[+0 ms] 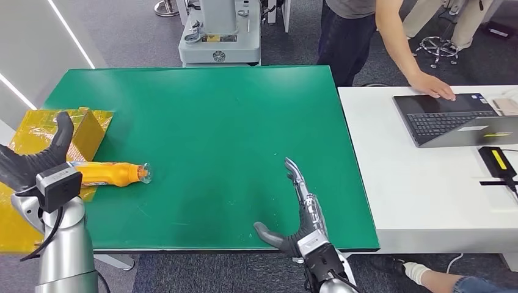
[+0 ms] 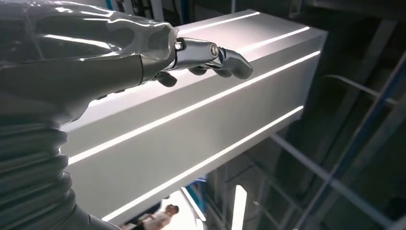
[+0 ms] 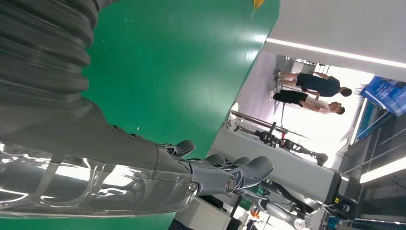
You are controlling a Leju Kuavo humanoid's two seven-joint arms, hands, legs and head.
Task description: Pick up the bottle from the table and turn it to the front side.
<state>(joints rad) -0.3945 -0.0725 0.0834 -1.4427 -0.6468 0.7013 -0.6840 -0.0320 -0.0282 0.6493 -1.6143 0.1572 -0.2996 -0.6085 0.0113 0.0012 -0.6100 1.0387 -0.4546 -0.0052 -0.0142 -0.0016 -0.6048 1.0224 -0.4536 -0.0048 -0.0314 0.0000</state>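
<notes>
The right hand [image 1: 299, 210] hovers over the green worktop [image 1: 232, 116] at about five o'clock, fingers spread, empty. At eight o'clock the left hand [image 1: 36, 162] is raised, fingers apart, holding nothing. Just beyond it the orange bottle [image 1: 110, 173] lies on its side, ungrasped. Likely next: reach and close around it. No label is legible.
</notes>
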